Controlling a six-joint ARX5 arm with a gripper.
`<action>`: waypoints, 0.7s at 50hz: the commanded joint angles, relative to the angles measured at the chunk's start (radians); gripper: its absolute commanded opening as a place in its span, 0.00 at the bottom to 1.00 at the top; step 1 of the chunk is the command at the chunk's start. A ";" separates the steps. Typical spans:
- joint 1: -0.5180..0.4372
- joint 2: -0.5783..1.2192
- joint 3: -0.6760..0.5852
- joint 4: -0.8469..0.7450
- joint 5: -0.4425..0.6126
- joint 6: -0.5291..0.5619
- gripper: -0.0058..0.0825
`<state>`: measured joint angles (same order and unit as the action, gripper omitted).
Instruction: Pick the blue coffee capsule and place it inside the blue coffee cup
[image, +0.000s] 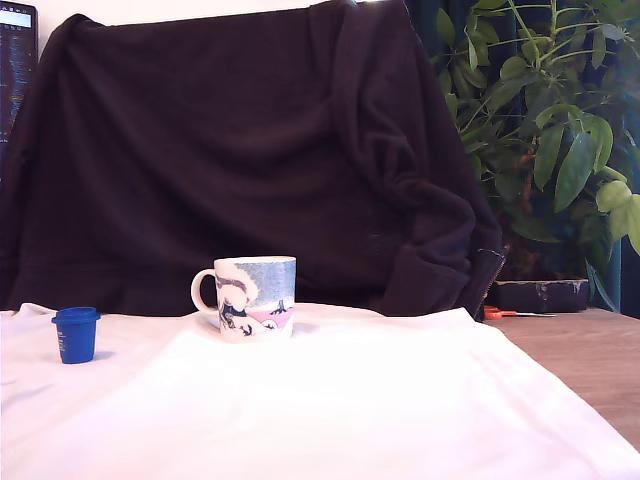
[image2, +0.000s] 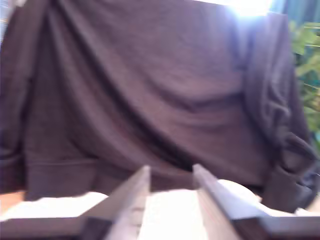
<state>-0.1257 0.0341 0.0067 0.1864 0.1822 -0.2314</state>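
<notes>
The blue coffee capsule (image: 76, 334) is small and dark blue and stands upright with its wide rim on top, on the white cloth at the exterior view's left. The blue coffee cup (image: 248, 297), a white mug with a speckled light-blue upper part and a drawn scene, stands upright near the middle with its handle toward the capsule. A stretch of bare cloth separates the two. The arm does not show in the exterior view. In the blurred wrist view my gripper (image2: 171, 167) is open with nothing between its fingers (image2: 132, 192), facing the dark cloth. Neither capsule nor cup shows clearly there.
A white cloth (image: 330, 410) covers the table. A dark draped fabric (image: 230, 150) hangs behind it. A leafy plant (image: 560, 120) and a dark planter (image: 540, 294) stand at the exterior view's right, by bare wooden tabletop (image: 590, 360) with a small orange object (image: 497, 313).
</notes>
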 joint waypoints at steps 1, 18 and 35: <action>-0.019 0.056 -0.031 0.002 0.000 -0.006 0.86; -0.079 0.388 -0.031 0.214 -0.064 0.005 0.88; -0.082 0.812 -0.031 0.552 -0.113 0.030 0.88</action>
<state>-0.2031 0.8066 0.0067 0.6777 0.0727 -0.2089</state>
